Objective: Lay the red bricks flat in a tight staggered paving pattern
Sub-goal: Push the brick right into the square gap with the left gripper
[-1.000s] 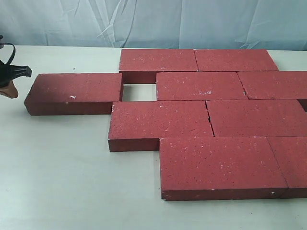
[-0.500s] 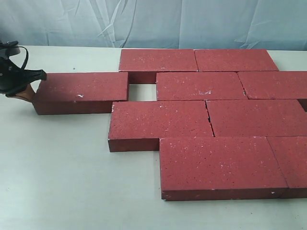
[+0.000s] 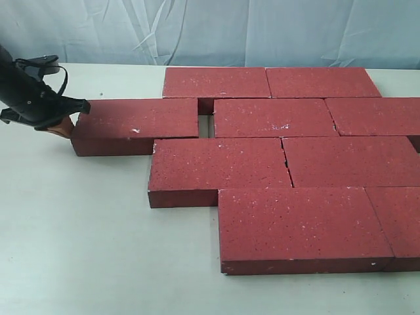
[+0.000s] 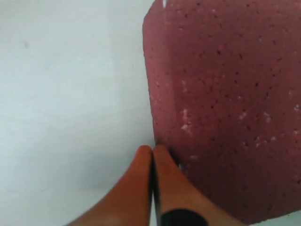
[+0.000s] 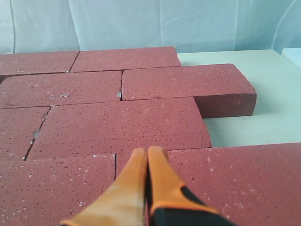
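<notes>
Several red bricks lie flat in staggered rows on the table. One loose red brick (image 3: pixel 136 125) lies at the left end of the second row, a narrow gap (image 3: pixel 205 125) away from its neighbour (image 3: pixel 274 117). My left gripper (image 3: pixel 67 125) is shut, its orange tips pressed against that brick's left end (image 4: pixel 221 108); the tips show in the left wrist view (image 4: pixel 151 149). My right gripper (image 5: pixel 147 151) is shut and empty, hovering over the bricks (image 5: pixel 117 122) on the right; it is outside the exterior view.
A pale table (image 3: pixel 79 236) spreads open to the left and front of the bricks. A light blue cloth backdrop (image 3: pixel 210 29) hangs behind. One brick (image 5: pixel 188 84) juts out at the pattern's right side, with bare table beyond.
My left gripper has pushed the loose brick rightward, shrinking the square gap beside its neighbour to a narrow slit. The other bricks have not moved.
</notes>
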### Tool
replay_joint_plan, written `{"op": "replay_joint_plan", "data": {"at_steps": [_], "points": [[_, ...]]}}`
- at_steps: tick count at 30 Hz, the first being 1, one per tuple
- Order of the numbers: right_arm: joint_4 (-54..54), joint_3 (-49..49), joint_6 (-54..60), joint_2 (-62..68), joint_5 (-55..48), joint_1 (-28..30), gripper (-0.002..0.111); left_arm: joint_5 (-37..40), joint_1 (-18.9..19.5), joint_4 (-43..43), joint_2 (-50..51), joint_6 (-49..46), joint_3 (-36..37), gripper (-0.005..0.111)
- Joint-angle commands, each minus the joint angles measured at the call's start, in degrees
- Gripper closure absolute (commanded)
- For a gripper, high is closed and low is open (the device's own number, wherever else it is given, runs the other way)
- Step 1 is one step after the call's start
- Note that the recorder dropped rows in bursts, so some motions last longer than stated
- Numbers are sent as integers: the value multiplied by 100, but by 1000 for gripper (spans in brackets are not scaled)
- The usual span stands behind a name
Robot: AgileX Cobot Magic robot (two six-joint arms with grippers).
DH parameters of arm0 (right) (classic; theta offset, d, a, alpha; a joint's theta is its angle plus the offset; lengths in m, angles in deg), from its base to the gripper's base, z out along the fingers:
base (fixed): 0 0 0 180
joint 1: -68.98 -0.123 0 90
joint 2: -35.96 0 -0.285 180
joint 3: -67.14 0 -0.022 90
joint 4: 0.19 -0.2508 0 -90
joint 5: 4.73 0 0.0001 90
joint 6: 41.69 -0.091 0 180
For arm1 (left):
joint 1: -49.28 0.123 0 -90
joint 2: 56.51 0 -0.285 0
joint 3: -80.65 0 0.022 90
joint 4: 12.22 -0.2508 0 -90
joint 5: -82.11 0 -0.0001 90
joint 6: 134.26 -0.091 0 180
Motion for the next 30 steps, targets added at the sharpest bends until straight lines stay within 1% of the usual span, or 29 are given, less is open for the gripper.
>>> {"op": "replay_joint_plan", "data": {"at_steps": [1,8,18,28,30], "points": [[28,-27,18,-39,51,-30,109,-82,-97,203,8,-214,13,107],[28,-27,18,-39,51,-30,109,-118,-237,448,8,-471,13,107],[18,-27,18,-39,61,-30,109,-202,-524,438,8,-657,13,107],[18,-27,18,-39,61,-30,109,-172,-529,347,8,-657,13,107],[18,-27,18,-39,61,-30,109,-158,-518,172,8,-609,13,107]]}}
